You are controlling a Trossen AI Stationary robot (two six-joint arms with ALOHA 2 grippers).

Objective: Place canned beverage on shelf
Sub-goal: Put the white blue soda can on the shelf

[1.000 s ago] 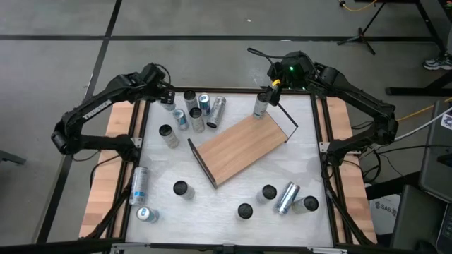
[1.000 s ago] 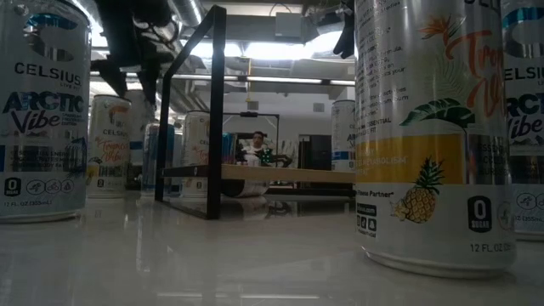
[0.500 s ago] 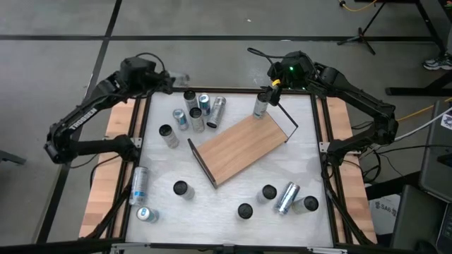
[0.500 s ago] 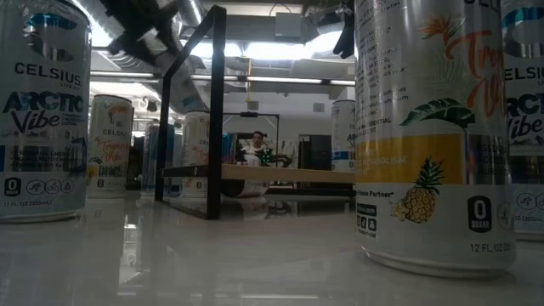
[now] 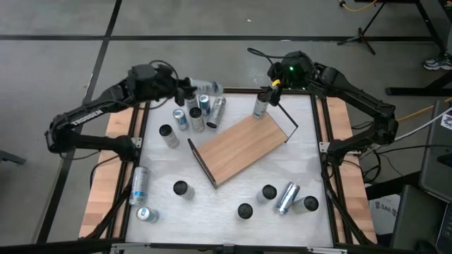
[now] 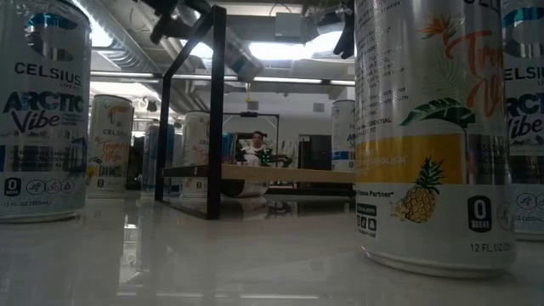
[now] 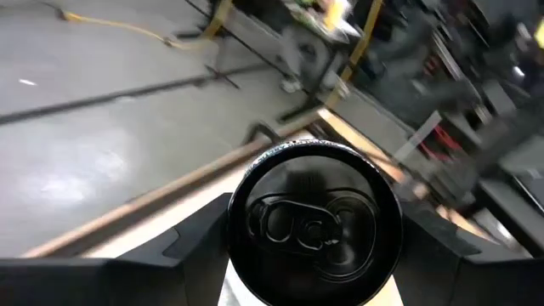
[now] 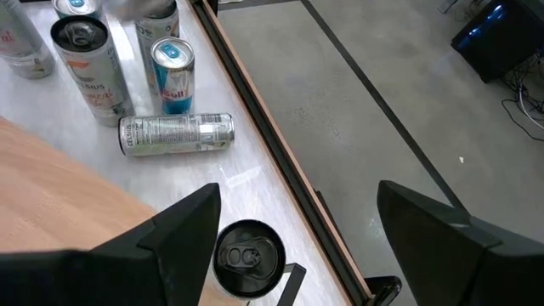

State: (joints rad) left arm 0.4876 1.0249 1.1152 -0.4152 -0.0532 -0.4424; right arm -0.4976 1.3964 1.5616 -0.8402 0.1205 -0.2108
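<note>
Left hand [image 5: 185, 90]: our left hand has its fingers closed round a can [image 5: 200, 87], carried tilted in the air over the far-left cluster of cans; in the left wrist view the can's dark top with its pull tab [image 7: 313, 221] sits right between the two fingers.

Held can: silver-sided, lifted clear of the bench [image 5: 233, 190], just short of the shelf [image 5: 241, 147] and not yet on it.

How it handles: we judge it a full drink can, moderately heavy for its size, with a stiff but thin wall that could dent under a hard squeeze, and a smooth, slippery side. A hold across the middle of the body, fingers on opposite sides, looks safest; near the rim it could swing.

Shelf: wood-grain board set at an angle in the middle of the bench, one upright can on top, with a dark frame [image 5: 200, 163] at its near-left end and another at its far-right end.

Right hand [image 5: 270, 92]: our right hand hangs over an upright can [image 5: 260, 105] on the shelf's far corner, fingers spread on either side with nothing gripped; the right wrist view shows that can's top [image 8: 248, 257] between them.

Other cans: several stand or lie near the left hand, one lies along the left edge [image 5: 139, 185], and more stand nearer the front [image 5: 269, 192].

Risk: we think a tilted, slick can may slip or tip as it is set down.
</note>
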